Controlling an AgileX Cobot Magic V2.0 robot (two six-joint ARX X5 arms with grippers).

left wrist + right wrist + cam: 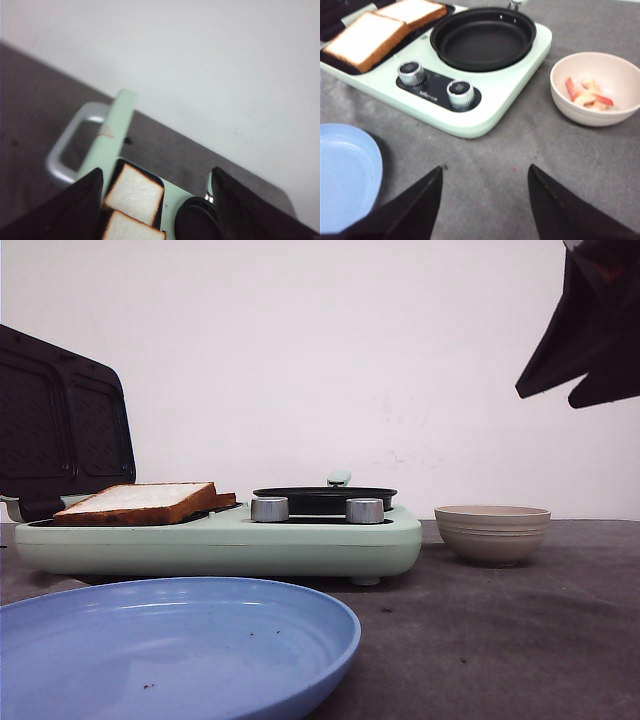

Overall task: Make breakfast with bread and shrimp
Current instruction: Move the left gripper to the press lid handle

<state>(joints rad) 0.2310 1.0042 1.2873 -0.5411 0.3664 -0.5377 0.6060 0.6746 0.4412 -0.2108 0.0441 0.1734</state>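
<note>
Bread (382,27) lies on the cooker's (485,107) griddle side; shrimp (587,95) sit in the beige bowl (580,112). Left claw (155,212) and right claw (485,205) both gape, holding nothing.

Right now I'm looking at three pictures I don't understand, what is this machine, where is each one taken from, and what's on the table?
This is a two-armed robot at a table. One picture looks forward over the table; the other two come from cameras on each wrist, so the dark wedges at their lower edge are fingers of that arm's tool. The left tool and right tool are both open and hold nothing.

On the grey table stands a mint-green breakfast cooker with its lid up. Two slices of bread lie on its grill plate, beside an empty black pan and two silver knobs. To the right, a beige bowl holds the shrimp. Nearest the camera sits a blue plate.
</note>
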